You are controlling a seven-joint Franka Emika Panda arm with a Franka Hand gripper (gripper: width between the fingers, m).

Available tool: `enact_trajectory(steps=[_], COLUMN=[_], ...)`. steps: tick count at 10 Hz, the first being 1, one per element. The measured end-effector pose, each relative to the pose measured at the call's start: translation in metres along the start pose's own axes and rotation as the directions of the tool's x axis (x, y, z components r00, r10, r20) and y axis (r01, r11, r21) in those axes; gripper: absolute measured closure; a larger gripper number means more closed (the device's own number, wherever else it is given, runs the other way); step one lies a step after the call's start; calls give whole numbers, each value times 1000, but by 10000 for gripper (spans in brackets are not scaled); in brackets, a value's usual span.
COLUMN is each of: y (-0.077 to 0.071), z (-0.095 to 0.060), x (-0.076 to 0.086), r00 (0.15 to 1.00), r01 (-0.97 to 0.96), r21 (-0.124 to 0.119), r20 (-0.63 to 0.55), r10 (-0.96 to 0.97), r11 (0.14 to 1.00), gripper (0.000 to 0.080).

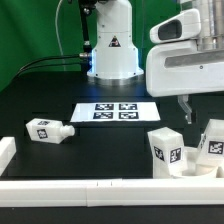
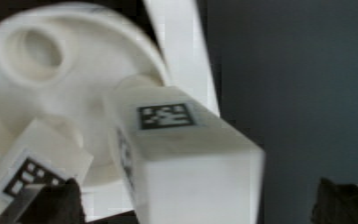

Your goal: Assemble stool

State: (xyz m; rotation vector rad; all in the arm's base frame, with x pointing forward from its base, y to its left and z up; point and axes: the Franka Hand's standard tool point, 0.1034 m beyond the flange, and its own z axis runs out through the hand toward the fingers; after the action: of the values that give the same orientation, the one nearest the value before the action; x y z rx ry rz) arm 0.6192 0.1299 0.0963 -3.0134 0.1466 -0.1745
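The round white seat [image 2: 43, 95] lies against the white rail, one socket hole facing up. In the exterior view the seat [image 1: 192, 167] is at the front right. Two tagged white legs stand at it, one [image 1: 164, 150] nearer the middle and one [image 1: 212, 142] at the exterior view's right. In the wrist view the near leg [image 2: 190, 160] shows its tag and sits between my dark fingertips [image 2: 23, 203]. The other leg [image 2: 34, 178] is at the edge. My gripper [image 1: 187, 114] is open and empty, hovering just above the legs. A third leg [image 1: 48, 130] lies on its side at the exterior view's left.
The marker board [image 1: 113, 112] lies mid-table in front of the robot base [image 1: 112, 45]. A long white rail [image 1: 95, 190] runs along the front, and another piece [image 1: 6, 150] at the exterior view's left. A rail [image 2: 179, 50] passes beside the seat.
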Motion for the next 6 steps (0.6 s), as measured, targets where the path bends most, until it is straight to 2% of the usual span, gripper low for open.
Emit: enact_trajectory(steps=[3, 4, 5, 6], y=[1, 2, -4, -10], z=[1, 0, -3, -3], x=[0, 1, 6, 7], r00=[994, 963, 875, 788], r01=[110, 269, 484, 613], r21=[-2, -20, -48, -42], r20=[-2, 13, 48, 100], r10=[-110, -269, -482, -607], r11=[994, 963, 874, 789], gripper=[150, 150, 150, 150])
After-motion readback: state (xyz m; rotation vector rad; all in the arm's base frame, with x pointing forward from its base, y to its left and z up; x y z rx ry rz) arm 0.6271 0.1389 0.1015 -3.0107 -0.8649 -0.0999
